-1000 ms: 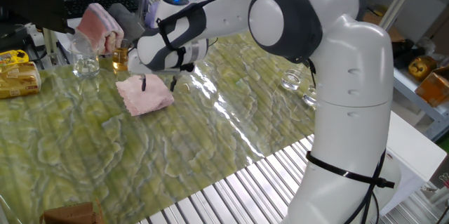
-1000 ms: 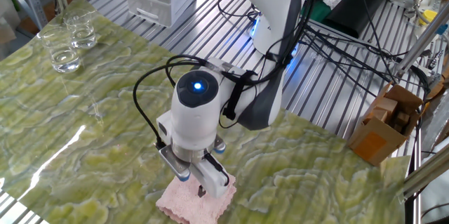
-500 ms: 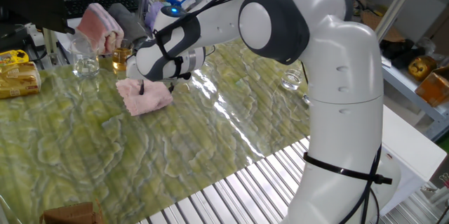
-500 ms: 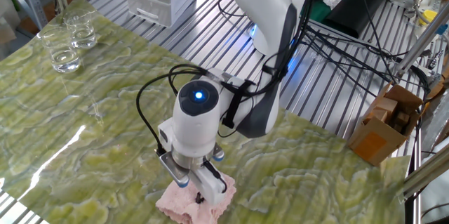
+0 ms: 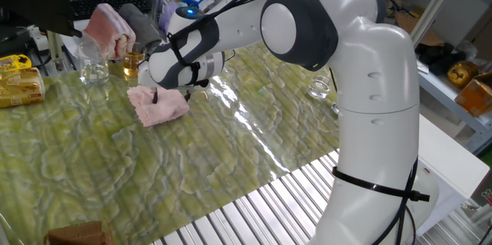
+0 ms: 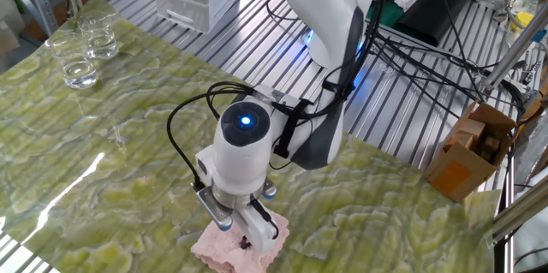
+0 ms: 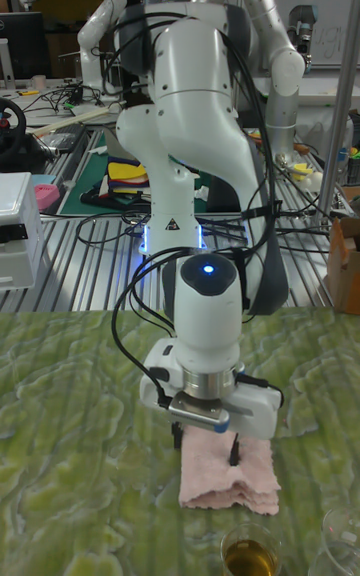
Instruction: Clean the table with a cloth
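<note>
Cloth: the small pale pink fluffy terry cloth (image 5: 159,104) lies folded on the glossy yellow-green marbled table (image 5: 192,168), close to a glass of amber liquid (image 7: 250,547).
Gripper: the white two-finger gripper (image 7: 205,448) stands upright over the cloth, fingers spread fully wide, one tip pressed into the pile, the other just off its edge, clamping nothing.
Done: the cloth appears reached and pinned.
Left: judging by this, nearly all the wiping; most of the tabletop is uncovered by the cloth.

One jaw now down on cloth (image 5: 159,105)
</note>
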Controlling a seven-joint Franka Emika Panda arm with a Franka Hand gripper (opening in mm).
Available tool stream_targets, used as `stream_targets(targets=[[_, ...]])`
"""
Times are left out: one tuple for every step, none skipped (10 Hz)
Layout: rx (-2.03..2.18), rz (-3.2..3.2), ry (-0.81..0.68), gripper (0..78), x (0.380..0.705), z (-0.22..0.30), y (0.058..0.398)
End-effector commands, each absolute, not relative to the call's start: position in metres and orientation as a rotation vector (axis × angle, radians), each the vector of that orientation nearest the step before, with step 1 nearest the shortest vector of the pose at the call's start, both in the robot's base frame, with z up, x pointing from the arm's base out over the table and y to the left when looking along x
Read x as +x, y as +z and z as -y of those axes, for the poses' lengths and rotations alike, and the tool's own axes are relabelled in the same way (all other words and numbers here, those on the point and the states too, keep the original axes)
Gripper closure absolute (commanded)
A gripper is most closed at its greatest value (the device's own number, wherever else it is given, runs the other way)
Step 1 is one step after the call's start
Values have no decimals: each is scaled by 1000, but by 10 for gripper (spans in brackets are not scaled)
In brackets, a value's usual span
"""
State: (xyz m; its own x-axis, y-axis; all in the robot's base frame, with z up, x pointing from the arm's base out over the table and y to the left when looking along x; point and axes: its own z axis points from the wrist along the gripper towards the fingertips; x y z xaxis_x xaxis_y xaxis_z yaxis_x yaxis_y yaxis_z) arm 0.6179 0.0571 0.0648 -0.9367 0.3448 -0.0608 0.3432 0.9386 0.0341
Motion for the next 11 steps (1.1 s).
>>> stream_targets(targets=[[548, -3026, 30, 763, 619, -58, 67], [548, -3026, 30, 763, 619, -58, 67], [548, -3026, 30, 763, 619, -58, 67], [548, -3026, 30, 763, 619, -58, 67], [548, -3026, 30, 763, 619, -58, 67], [548, -3026, 30, 763, 619, -58, 67], [548, -3026, 30, 763, 619, -58, 67], [548, -3026, 30, 763, 619, -58, 67], [548, -3026, 30, 763, 619, -58, 67], [548, -3026, 30, 763, 619, -58, 67], [548, -3026, 30, 763, 619, -58, 67]])
